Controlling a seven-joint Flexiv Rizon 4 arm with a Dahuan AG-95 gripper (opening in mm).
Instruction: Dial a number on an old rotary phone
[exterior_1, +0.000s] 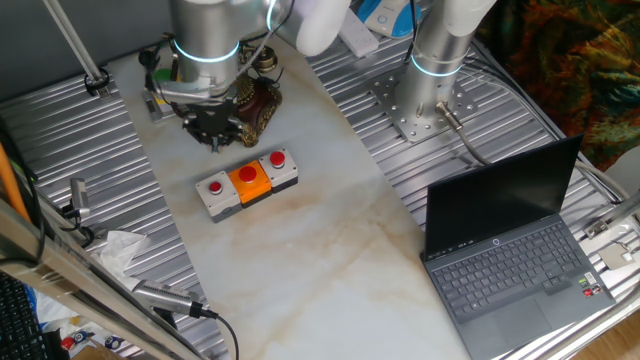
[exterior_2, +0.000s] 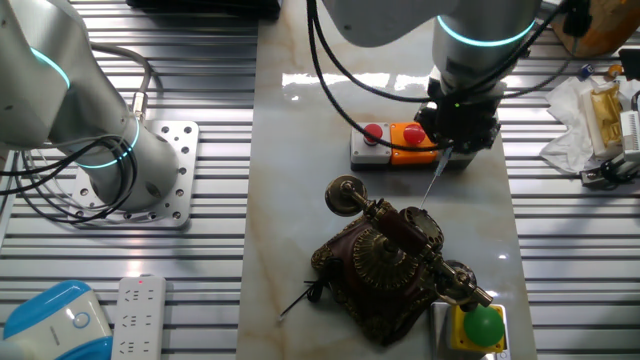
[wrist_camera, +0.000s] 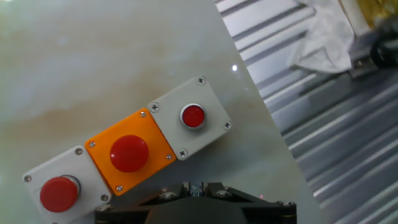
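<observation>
Rotary phone (exterior_2: 385, 262), small and ornate with a reddish-brown base and brass filigree, is sitting on the marble tabletop (exterior_1: 330, 250) at the far end in one fixed view, mostly hidden there behind my wrist. In the other fixed view it is lying at about six o'clock from my gripper (exterior_2: 460, 135), its cradle handset (exterior_2: 400, 225) resting diagonally across the top and the round dial (exterior_2: 380, 265) facing up.

I am hovering my gripper above the gap between the phone and the grey button box (exterior_1: 246, 182), a thin pale rod (exterior_2: 436, 178) slanting from me down toward the phone. My jaws are nearly closed, but whether they are pinching that rod I cannot tell; the hand view is showing only the dark edge of my body at the bottom.

The button box is lying at about twelve o'clock from the phone, carrying two red buttons (wrist_camera: 193, 116) on grey sections and one on an orange middle section (wrist_camera: 130, 152).

A laptop (exterior_1: 515, 255) is sitting open at the right of the table, and crumpled white tissue (exterior_2: 575, 120) is lying on the ribbed metal.
</observation>
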